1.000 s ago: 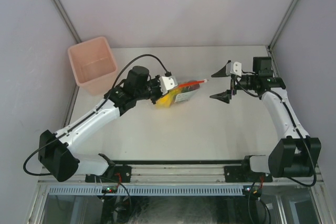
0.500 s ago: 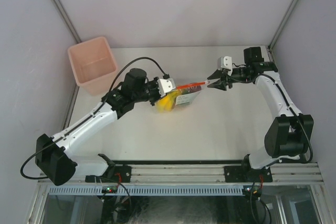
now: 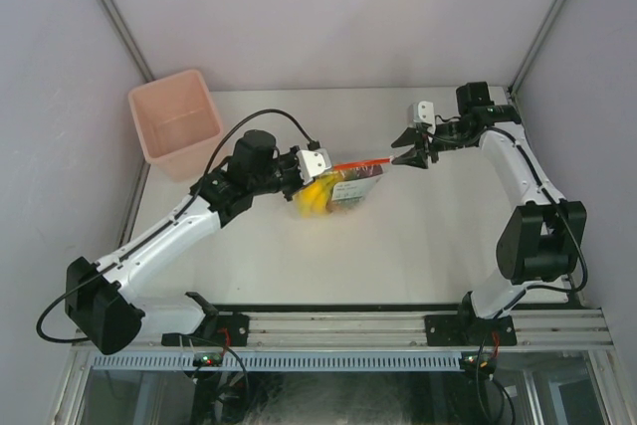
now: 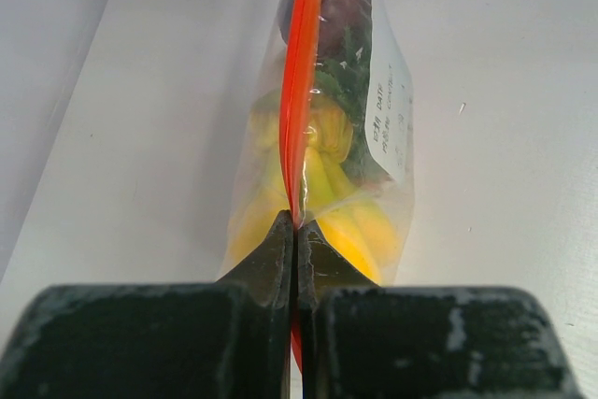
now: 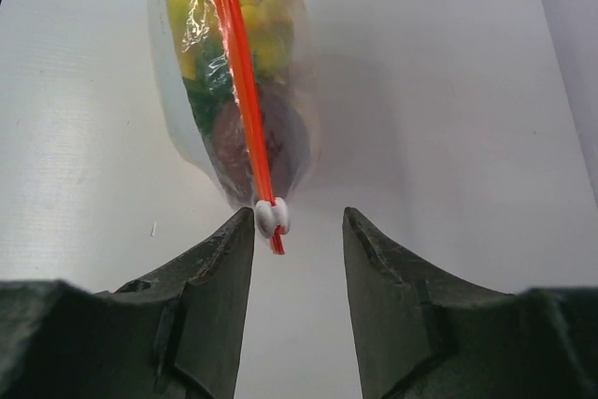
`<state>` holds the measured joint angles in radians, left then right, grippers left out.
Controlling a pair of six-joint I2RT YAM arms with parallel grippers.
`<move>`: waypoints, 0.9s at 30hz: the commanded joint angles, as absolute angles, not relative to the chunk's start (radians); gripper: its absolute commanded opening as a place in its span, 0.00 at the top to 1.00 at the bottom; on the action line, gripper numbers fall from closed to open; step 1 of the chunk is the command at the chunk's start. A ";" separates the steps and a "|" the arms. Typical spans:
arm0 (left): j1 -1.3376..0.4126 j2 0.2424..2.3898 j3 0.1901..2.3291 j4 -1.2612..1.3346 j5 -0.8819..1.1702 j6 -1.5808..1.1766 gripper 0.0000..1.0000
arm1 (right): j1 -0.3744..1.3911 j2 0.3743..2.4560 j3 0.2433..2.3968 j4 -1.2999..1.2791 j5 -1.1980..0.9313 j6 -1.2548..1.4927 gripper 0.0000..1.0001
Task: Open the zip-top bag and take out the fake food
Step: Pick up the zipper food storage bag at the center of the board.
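Observation:
The clear zip-top bag (image 3: 343, 186) hangs above the table's middle, its red-orange zip strip (image 4: 301, 100) on top. Inside lies the fake food (image 4: 341, 207): yellow banana pieces, green leaves and a dark purple piece. My left gripper (image 4: 296, 223) is shut on the strip's left end. My right gripper (image 5: 298, 217) stands partly open at the strip's right end. The white slider (image 5: 272, 217) sits just inside its left fingertip (image 5: 238, 231), with a wide gap to the other finger. The bag is zipped along the length I see.
A pink square bin (image 3: 176, 122) stands at the back left corner. Grey walls close in the table on three sides. The arm bases and a rail run along the near edge.
My right gripper has moved left to the bag's slider end and narrowed its jaws around the slider. The left gripper keeps its hold on the strip; the bag shifted slightly.

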<state>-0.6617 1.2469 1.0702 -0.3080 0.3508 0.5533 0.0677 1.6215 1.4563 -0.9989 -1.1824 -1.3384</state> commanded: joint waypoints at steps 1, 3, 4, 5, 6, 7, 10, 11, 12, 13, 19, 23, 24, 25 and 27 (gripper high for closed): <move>-0.666 1.206 1.054 -0.236 0.385 0.575 1.00 | 0.080 1.642 1.519 -1.080 -1.190 -1.402 0.57; -0.666 1.204 1.054 -0.236 0.385 0.575 1.00 | 0.088 1.649 1.523 -1.087 -1.182 -1.406 0.57; -0.666 1.205 1.054 -0.237 0.383 0.575 1.00 | 0.090 1.651 1.522 -1.092 -1.180 -1.411 0.57; -0.666 1.204 1.054 -0.236 0.381 0.575 1.00 | 0.091 1.652 1.522 -1.100 -1.178 -1.416 0.57; -0.666 1.201 1.055 -0.236 0.379 0.576 1.00 | 0.093 1.653 1.522 -1.107 -1.177 -1.422 0.58; -0.666 1.201 1.053 -0.237 0.378 0.577 1.00 | 0.095 1.654 1.521 -1.116 -1.176 -1.429 0.58; -0.666 1.201 1.054 -0.236 0.377 0.578 1.00 | 0.097 1.661 1.523 -1.146 -1.172 -1.453 0.62; -0.666 1.201 1.054 -0.236 0.377 0.578 1.00 | 0.097 1.662 1.525 -1.158 -1.173 -1.462 0.65; -0.666 1.202 1.054 -0.236 0.377 0.579 1.00 | 0.097 1.664 1.528 -1.172 -1.175 -1.471 0.68; -0.666 1.203 1.054 -0.236 0.375 0.578 1.00 | 0.098 1.666 1.531 -1.185 -1.176 -1.480 0.72; -0.666 1.205 1.054 -0.226 0.342 0.576 1.00 | 0.097 1.642 1.534 -1.220 -1.180 -1.493 0.95; -0.666 1.209 1.062 -0.215 0.318 0.542 0.86 | 0.092 1.599 1.506 -1.206 -1.184 -1.468 1.00; -0.666 1.209 1.066 -0.212 0.308 0.519 0.77 | 0.089 1.584 1.490 -1.187 -1.184 -1.447 1.00; -0.666 1.208 1.072 -0.214 0.296 0.493 0.66 | 0.084 1.564 1.473 -1.162 -1.186 -1.430 1.00; -0.666 1.196 1.081 -0.221 0.268 0.437 0.45 | 0.072 1.522 1.429 -1.126 -1.193 -1.397 1.00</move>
<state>-0.6617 1.2427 1.0683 -0.2863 0.3145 0.5343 0.0872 1.6321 1.4765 -1.1805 -1.1522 -1.4483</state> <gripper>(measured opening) 0.397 0.040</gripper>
